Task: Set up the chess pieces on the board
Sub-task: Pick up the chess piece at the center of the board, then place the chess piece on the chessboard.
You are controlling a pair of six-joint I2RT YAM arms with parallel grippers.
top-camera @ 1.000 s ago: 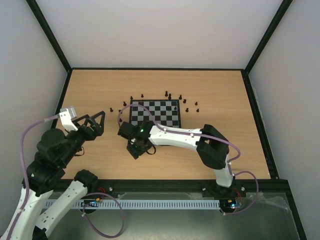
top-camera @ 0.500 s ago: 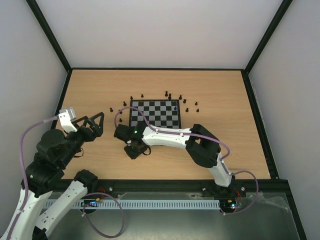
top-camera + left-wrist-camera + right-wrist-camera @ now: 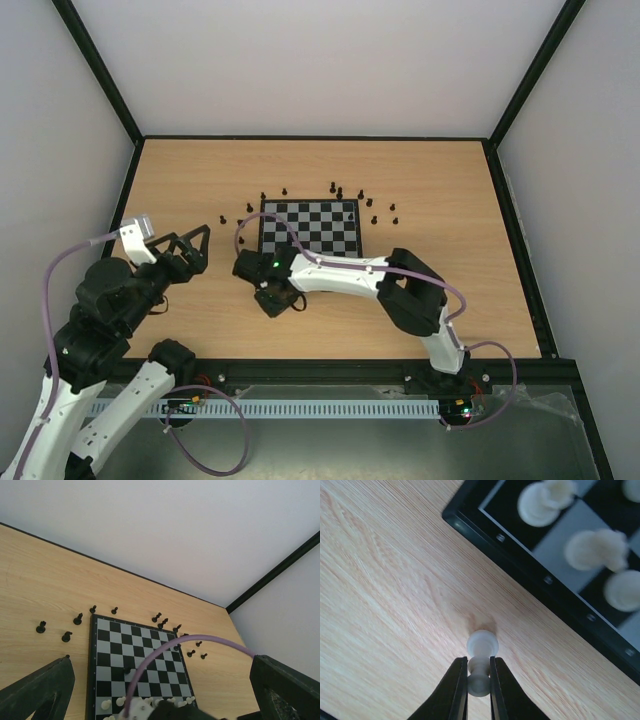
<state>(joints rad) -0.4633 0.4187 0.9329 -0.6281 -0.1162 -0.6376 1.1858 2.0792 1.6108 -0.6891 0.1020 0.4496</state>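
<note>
The board (image 3: 310,227) lies mid-table, its dark border corner (image 3: 530,570) showing in the right wrist view. My right gripper (image 3: 479,672) is shut on a cream-white pawn (image 3: 482,645), which stands on the wood just off the board's near-left edge. From above, that gripper (image 3: 275,297) points down beside the board. Cream-white chess pieces (image 3: 540,500) fill the near squares, also seen as white pieces (image 3: 120,700) from the left wrist. Black pieces (image 3: 332,187) stand scattered around the far edge. My left gripper (image 3: 185,245) hovers open at the left, holding nothing.
More black pieces (image 3: 66,637) stand on the wood left of the board, and others (image 3: 393,212) to its right. One black piece (image 3: 127,670) is on a middle square. The right arm's purple cable (image 3: 200,640) arches over the board.
The right jaws have closed on the white pawn. The right arm drifted slightly left, then partly back to the right. The left arm has not moved.
</note>
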